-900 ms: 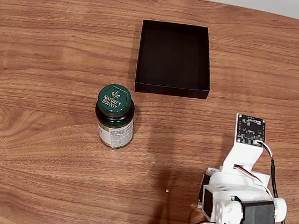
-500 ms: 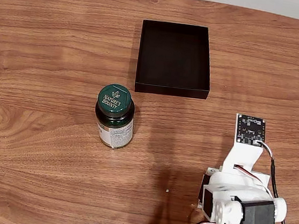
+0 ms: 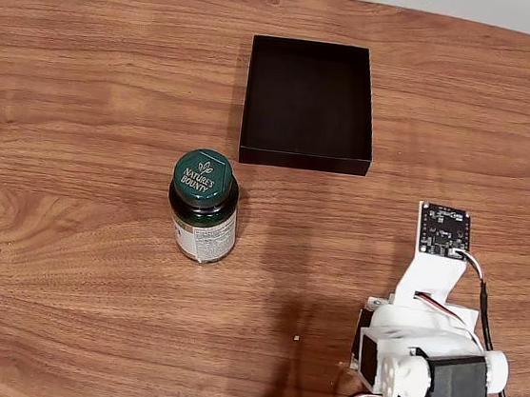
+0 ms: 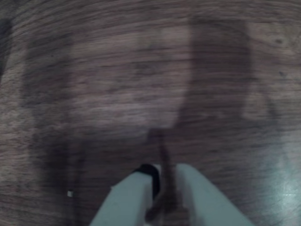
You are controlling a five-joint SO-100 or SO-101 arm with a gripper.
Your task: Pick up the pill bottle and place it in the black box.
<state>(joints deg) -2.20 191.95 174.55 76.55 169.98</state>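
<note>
pincer (image 4: 164, 172) nearly closed, empty, above wooden table (image 4: 141, 70)

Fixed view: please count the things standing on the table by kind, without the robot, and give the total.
Pill bottle: 1
Black box: 1
Total: 2, both on the wooden table

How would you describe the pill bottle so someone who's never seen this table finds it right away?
In the fixed view, start at the black box near the far edge of the wooden table. Nearer and to its left stands the pill bottle, upright and alone. Its green cap reads "Nature's Bounty"; a white label wraps it.
</note>
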